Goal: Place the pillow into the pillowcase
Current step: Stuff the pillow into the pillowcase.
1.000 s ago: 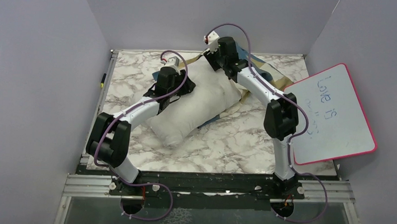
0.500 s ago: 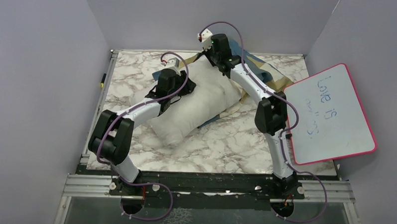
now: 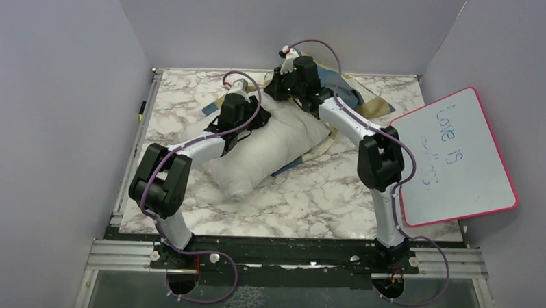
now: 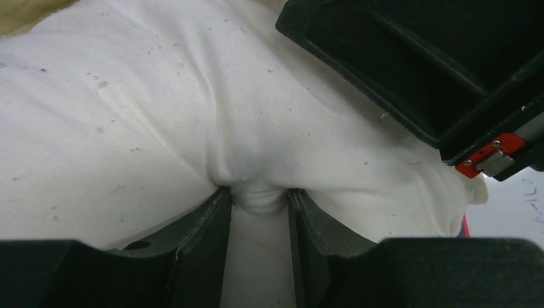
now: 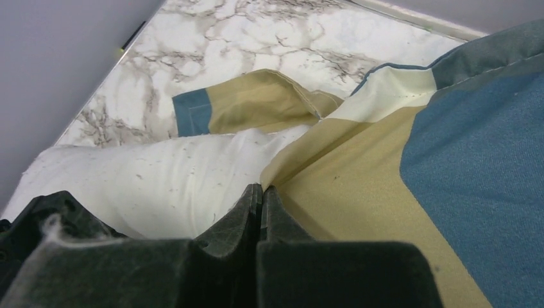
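Right jaws have swung left and snapped together at the pillowcase [image 5: 449, 160] hem, beside the pillow [image 3: 270, 143] lying on the desk [image 3: 323, 197]; whether cloth is caught I cannot tell. Left jaws pinch a pillow fold: confirm the hem is held, lift it, then push the pillow in squarely.

On the table [image 3: 323, 197], pillow [image 3: 270, 148] in the middle, pillowcase [image 3: 361, 99] behind its far end, whiteboard [image 3: 462, 157] to the right.
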Robot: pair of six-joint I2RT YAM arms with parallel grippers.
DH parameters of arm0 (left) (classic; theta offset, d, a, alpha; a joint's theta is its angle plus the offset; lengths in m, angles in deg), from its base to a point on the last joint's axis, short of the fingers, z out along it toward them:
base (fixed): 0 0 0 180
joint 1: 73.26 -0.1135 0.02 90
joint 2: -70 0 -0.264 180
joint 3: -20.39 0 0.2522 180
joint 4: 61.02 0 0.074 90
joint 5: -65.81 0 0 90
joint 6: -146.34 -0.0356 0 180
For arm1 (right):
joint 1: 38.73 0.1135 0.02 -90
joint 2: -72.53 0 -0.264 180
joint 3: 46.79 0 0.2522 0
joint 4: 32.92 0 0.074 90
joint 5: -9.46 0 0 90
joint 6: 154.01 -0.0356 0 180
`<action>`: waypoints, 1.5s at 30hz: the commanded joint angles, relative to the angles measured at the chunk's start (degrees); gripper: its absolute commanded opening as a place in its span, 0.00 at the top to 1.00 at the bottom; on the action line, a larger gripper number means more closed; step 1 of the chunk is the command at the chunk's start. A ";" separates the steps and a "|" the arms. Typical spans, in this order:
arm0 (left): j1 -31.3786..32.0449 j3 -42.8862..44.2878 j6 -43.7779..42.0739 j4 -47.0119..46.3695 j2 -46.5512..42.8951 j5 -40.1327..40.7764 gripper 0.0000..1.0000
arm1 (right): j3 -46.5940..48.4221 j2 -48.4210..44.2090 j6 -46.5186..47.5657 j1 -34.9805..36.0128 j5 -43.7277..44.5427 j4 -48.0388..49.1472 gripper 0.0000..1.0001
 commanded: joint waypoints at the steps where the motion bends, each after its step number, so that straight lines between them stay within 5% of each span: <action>1: 1.10 -1.14 1.44 6.71 1.19 2.77 0.59 | 2.58 0.46 -4.75 4.20 -10.78 3.05 1.00; 7: 3.62 -5.76 3.49 10.08 -7.20 9.97 0.59 | 0.27 -2.13 -2.85 3.97 -4.88 0.16 0.94; 10: 5.44 -6.99 0.73 11.74 -12.80 13.00 0.56 | 0.97 -3.84 -1.82 2.78 -2.26 -7.42 0.76; 14: 6.43 -6.38 -7.98 13.30 -19.27 12.37 0.49 | -10.59 -15.32 -3.03 0.65 -0.47 -6.66 0.50; 20: 7.31 -3.91 -29.36 14.46 -23.86 2.81 0.40 | -26.37 -30.78 -5.55 -4.44 1.10 -6.51 0.29; 27: 11.49 -1.50 -50.25 14.02 -24.11 -5.30 0.30 | -37.75 -40.96 -6.97 -10.61 6.51 -11.53 0.20; 32: 16.13 2.37 -59.17 16.57 -19.84 0.01 0.22 | -46.82 -49.43 -6.74 -12.47 8.25 -13.02 0.10; 45: 22.24 10.79 -68.69 18.85 0.28 13.18 0.13 | -59.72 -62.37 -8.79 -12.73 12.24 -12.11 0.08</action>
